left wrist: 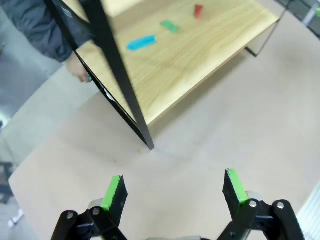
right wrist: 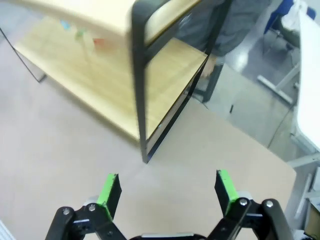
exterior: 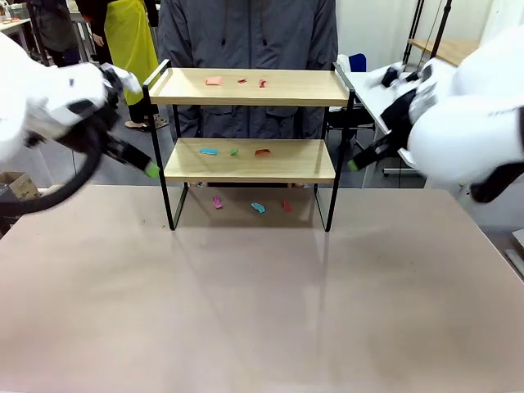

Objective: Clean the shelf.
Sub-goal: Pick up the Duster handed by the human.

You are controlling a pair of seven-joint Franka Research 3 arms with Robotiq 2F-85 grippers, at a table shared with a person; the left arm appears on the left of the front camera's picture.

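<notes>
The shelf (exterior: 250,87) stands at the table's far middle, two wooden boards in a black frame. Three small scraps lie on its top board (exterior: 242,80), among them an orange one (exterior: 214,80). On the lower board (exterior: 246,164) are a cyan scrap (exterior: 210,151), a green one and a red one. Three more scraps lie on the table under it (exterior: 258,208). My left gripper (exterior: 147,166) hovers open by the shelf's left leg, nothing between its fingers (left wrist: 175,190). My right gripper (exterior: 357,162) hovers open at the shelf's right side, also holding nothing (right wrist: 168,189).
A person in a grey jacket (exterior: 246,33) stands right behind the shelf, one hand (left wrist: 80,72) near its lower board. The tan table (exterior: 262,303) is bare in front. A cardboard box (exterior: 20,184) sits far left and a white table (exterior: 372,90) behind right.
</notes>
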